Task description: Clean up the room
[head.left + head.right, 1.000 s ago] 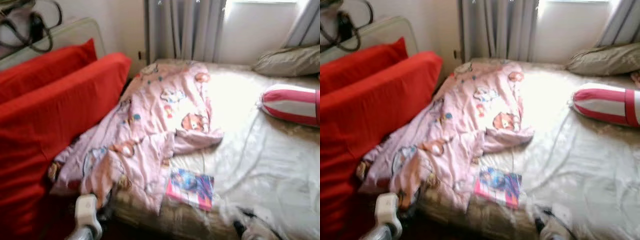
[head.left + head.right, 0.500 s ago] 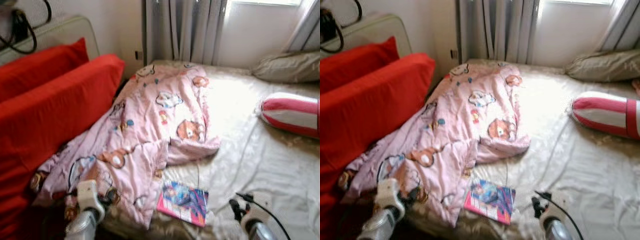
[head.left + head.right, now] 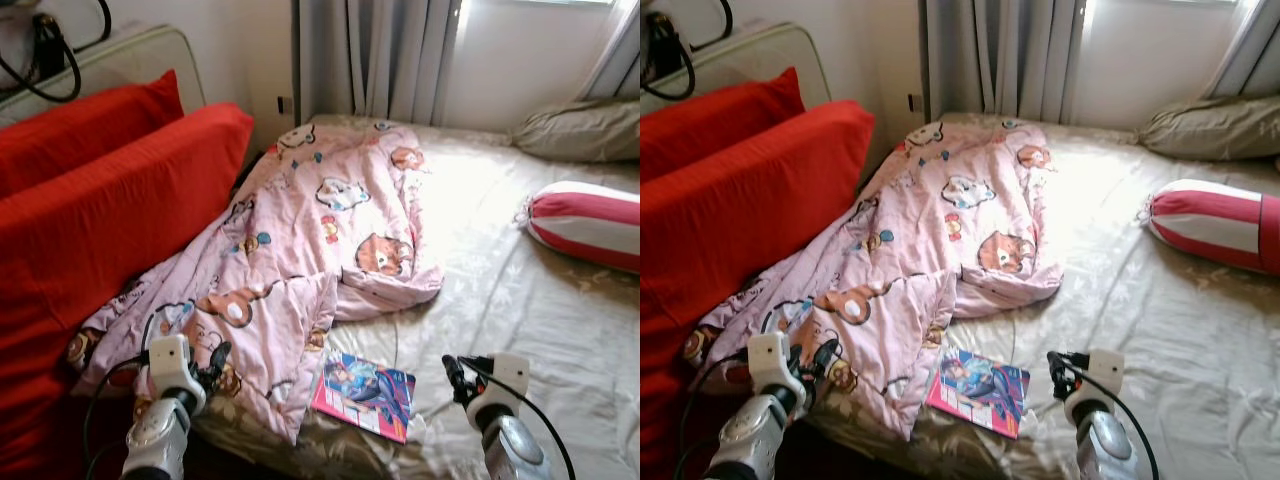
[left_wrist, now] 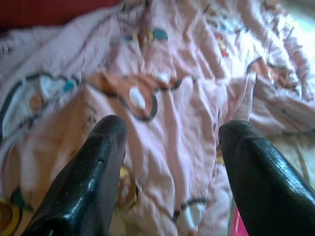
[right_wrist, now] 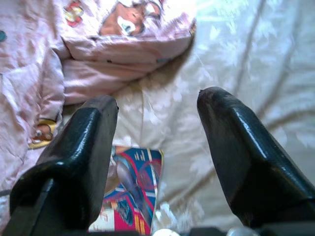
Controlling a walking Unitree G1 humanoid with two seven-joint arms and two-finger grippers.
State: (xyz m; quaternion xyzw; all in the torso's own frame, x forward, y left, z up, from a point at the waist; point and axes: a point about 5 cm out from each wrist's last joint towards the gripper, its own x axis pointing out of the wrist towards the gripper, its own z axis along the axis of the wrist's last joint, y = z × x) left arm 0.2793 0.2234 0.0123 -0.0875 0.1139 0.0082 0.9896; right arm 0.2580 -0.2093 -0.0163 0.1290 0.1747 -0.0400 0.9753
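The room is not tidy yet: a pink blanket (image 3: 300, 250) lies crumpled across the left part of the bed (image 3: 560, 330), and a colourful book (image 3: 365, 393) lies flat on the sheet near the front edge, just beside the blanket's lower corner. It seems the step in hand is to reach for one of these two things. To do it well, I think the right gripper (image 5: 157, 147) should come down over the book from above and catch it by one edge, because a flat book on a soft sheet is hard to pinch. The blanket is better taken at a thick fold, so the cloth does not slip out.

The left gripper (image 4: 170, 147) hovers over the blanket near the bed's front edge, its fingers (image 4: 93, 172) wide apart and holding nothing. The right gripper is above the sheet, near the book, fingers also spread wide and empty.
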